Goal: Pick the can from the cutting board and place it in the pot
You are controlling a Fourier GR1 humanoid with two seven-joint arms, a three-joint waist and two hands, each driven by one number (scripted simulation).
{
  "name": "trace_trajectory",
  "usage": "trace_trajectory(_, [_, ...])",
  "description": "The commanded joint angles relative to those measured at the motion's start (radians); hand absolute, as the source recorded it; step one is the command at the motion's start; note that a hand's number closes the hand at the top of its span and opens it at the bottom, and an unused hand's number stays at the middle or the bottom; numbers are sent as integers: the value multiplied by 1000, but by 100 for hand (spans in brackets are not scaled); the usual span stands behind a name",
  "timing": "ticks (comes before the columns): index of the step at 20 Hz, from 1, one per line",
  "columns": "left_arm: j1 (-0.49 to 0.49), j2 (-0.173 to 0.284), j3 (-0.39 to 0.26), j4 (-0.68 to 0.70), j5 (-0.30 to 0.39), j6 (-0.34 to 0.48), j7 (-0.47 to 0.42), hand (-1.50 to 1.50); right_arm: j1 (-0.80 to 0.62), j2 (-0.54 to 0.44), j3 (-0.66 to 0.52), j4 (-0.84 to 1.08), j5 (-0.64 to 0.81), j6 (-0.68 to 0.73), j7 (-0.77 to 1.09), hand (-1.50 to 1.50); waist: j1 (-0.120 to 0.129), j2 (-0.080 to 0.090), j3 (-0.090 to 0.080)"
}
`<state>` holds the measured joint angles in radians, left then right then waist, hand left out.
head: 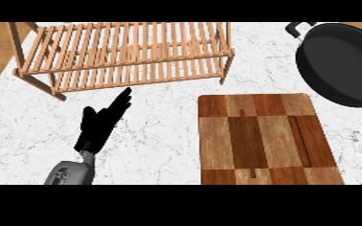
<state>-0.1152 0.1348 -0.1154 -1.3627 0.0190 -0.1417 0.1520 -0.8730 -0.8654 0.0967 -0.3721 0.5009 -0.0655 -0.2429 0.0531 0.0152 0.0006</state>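
The left robot hand (99,122) is held open, fingers straight, above the white marbled counter (155,139) between a slatted wooden rack (127,52) and the brown checkered cutting board (265,139), with the black pot (332,62) at upper right; no can is seen.

One cutting board (263,139), one pot (332,62), one wooden rack (124,52), one hand (99,124).

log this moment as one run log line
left robot hand: open, over counter | right robot hand: not in view | cutting board: no can visible | pot: top right, partly out of view
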Motion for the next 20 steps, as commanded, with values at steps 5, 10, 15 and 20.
trace_trajectory(5, [-4, 7, 3, 6, -5, -14, -20, 0, -91, 91, 135, 162, 174, 92, 171, 150, 8, 3, 1])
trace_trajectory(10, [0, -11, -19, -14, -20, -2, -7, 0, -152, 151, 142, 275, 185, 248, 334, -150, 27, 9, 2])
trace_trajectory(15, [-20, -1, 18, 15, 11, -20, -2, 0, -159, 216, 26, 253, 80, 134, 237, -150, 7, 9, 4])
trace_trajectory(20, [5, -10, 4, -5, -14, 5, -20, 0, -169, 202, -181, 195, -122, 0, 97, -150, -7, 3, 6])
